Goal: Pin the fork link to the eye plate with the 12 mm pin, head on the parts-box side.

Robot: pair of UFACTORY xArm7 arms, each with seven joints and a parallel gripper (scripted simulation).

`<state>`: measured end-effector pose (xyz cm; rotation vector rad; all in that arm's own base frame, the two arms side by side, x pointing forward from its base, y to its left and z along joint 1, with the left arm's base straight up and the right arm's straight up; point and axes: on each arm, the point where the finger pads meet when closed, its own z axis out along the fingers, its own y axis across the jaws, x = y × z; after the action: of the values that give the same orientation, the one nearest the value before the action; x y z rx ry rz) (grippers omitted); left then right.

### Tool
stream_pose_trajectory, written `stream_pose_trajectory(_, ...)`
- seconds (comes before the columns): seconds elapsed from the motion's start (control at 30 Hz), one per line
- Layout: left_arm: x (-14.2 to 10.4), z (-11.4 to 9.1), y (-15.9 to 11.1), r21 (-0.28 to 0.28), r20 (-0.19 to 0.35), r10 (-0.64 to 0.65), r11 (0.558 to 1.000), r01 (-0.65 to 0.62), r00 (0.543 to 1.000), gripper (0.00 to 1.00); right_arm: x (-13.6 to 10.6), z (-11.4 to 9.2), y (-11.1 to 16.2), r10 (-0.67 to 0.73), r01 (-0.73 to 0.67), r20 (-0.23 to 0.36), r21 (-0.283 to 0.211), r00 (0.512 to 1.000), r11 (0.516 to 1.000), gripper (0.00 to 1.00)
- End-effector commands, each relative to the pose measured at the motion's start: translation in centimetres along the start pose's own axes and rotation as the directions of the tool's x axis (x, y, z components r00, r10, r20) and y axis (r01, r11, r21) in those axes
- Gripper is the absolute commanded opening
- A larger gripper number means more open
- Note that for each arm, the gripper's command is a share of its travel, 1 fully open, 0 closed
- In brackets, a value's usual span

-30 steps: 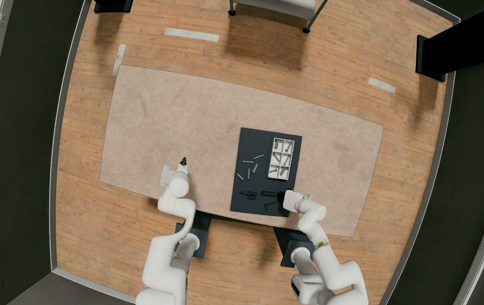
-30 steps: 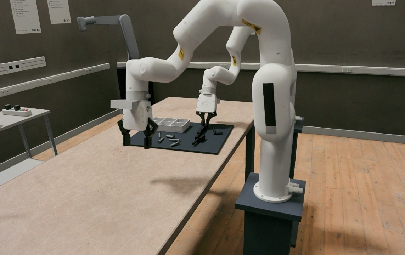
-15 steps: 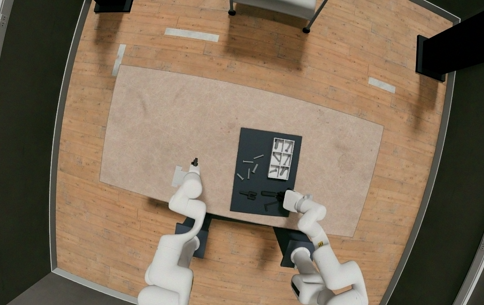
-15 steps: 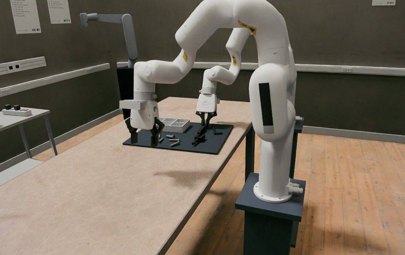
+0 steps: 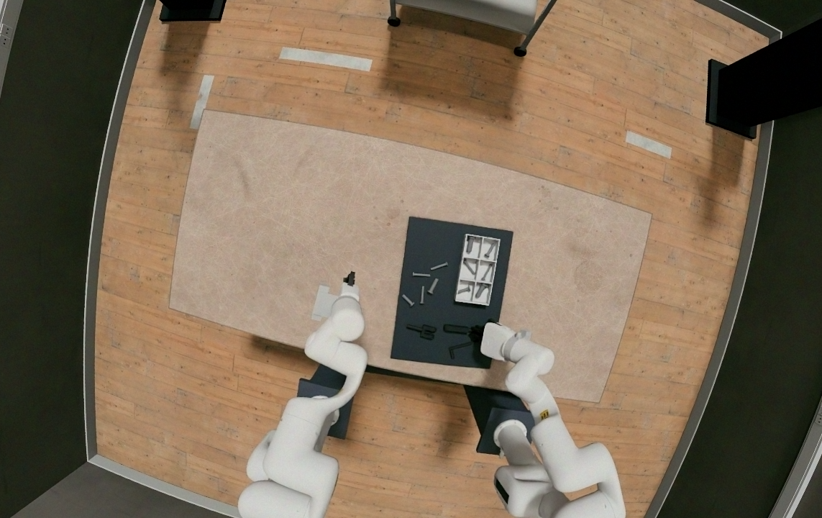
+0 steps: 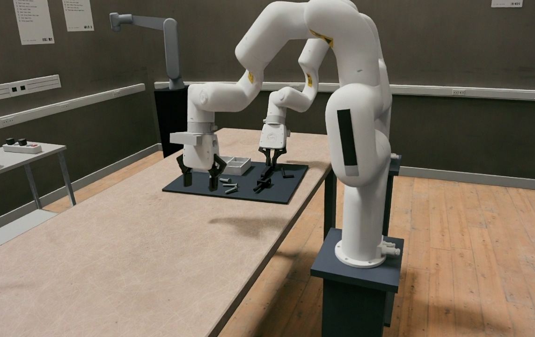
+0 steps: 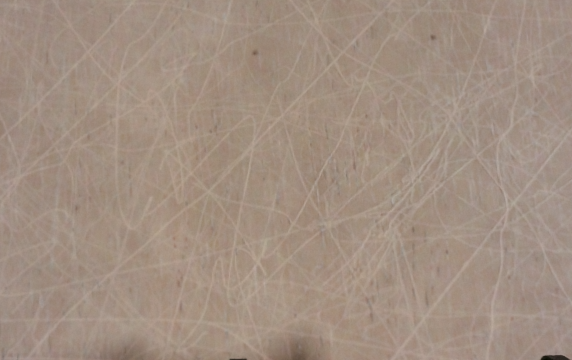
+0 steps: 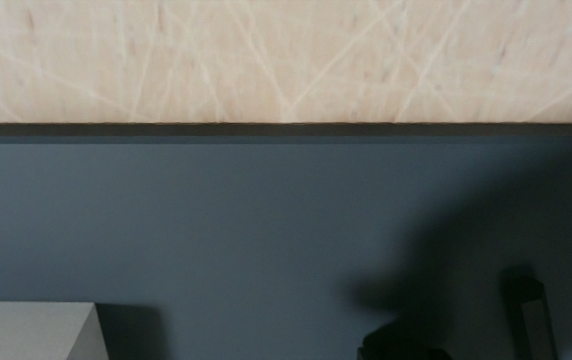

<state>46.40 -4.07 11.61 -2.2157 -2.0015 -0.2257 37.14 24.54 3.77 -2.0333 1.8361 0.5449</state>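
I have the left end effector [image 5: 349, 278] [image 6: 200, 182] [image 7: 396, 358] wide apart, nothing between its fingers, hanging over bare worktop [image 5: 285, 193] [image 6: 135, 251] [image 7: 286, 180] [image 8: 266, 60] beside the mat [image 5: 426, 234] [image 6: 298, 176] [image 8: 216, 225]. Right end effector [image 5: 477, 332] [image 6: 271, 163] [image 8: 401, 347]: nearly together, clamped on a black part low over the mat, which I tag as the eye plate [image 5: 457, 329] [image 6: 266, 172]; fingers hide its gripped end.

Next, one fork link [image 5: 422, 331] [image 6: 262, 184], black, lying on the mat near the eye plate; I see a gap between them from the top. One L-shaped key [image 5: 459, 346] [image 6: 287, 175] [image 8: 536, 320] just beside the right end effector, also on the mat.

Loose pins [image 5: 432, 285] [image 6: 230, 185]: I count five, grey, lying on the mat between fork link and far edge. Parts box [image 5: 460, 300] [image 6: 239, 167] [image 8: 26, 330]: one, white, six compartments, at least one pin in each; exact total too small to tell. The 12 mm pin is somewhere among these, but I can't tell which. No pin joins fork link and eye plate. Two arms, one mat, one worktop.
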Motion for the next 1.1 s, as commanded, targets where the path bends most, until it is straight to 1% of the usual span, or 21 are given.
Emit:
stream_pose_trajectory(0.0, -2.0, -0.1, 0.2, -0.009, 0.011, 0.000, 1.000, 0.000, 1.000, 1.00, -0.1, -0.1, -0.1, -0.002, 0.002, 0.001, 0.003, 1.000, 1.000, 0.00)
stream_pose_trajectory(0.3, -5.4, 0.0, 0.1, -0.016, 0.031, 0.002, 1.000, -0.001, 1.000, 1.00, -0.1, -0.1, -0.1, -0.002, 0.002, 0.001, 0.003, 1.000, 1.000, 0.00)
stream_pose_trajectory(0.37, -5.4, 0.0, 0.1, -0.016, 0.031, 0.002, 1.000, -0.001, 1.000, 1.00, -0.1, -0.1, -0.1, -0.002, 0.002, 0.001, 0.003, 1.000, 1.000, 0.00)
stream_pose_trajectory(0.4, -6.5, 0.0, 0.0, -0.018, 0.038, 0.002, 1.000, -0.001, 0.999, 1.00, -0.1, -0.1, -0.1, -0.002, 0.002, 0.001, 0.003, 1.000, 1.000, 0.00)
stream_pose_trajectory(0.87, -11.5, -0.1, -0.7, -0.025, 0.074, 0.004, 1.000, -0.002, 0.997, 1.00, -0.1, -0.1, -0.1, -0.002, 0.002, 0.001, 0.003, 1.000, 1.000, 0.00)
stream_pose_trajectory(0.93, -11.5, -0.1, -0.7, -0.025, 0.074, 0.004, 1.000, -0.002, 0.997, 1.00, -0.1, -0.1, -0.1, -0.002, 0.002, 0.001, 0.003, 1.000, 1.000, 0.00)
stream_pose_trajectory(0.97, -12.6, -0.1, -0.9, -0.025, 0.082, 0.004, 1.000, -0.002, 0.997, 1.00, -0.1, -0.1, -0.1, -0.002, 0.002, 0.001, 0.003, 1.000, 1.000, 0.00)
stream_pose_trajectory(1.07, -13.5, -0.2, -1.1, -0.026, 0.089, 0.004, 1.000, -0.002, 0.996, 1.00, -0.1, -0.1, -0.1, -0.002, 0.002, 0.001, 0.003, 1.000, 1.000, 0.00)
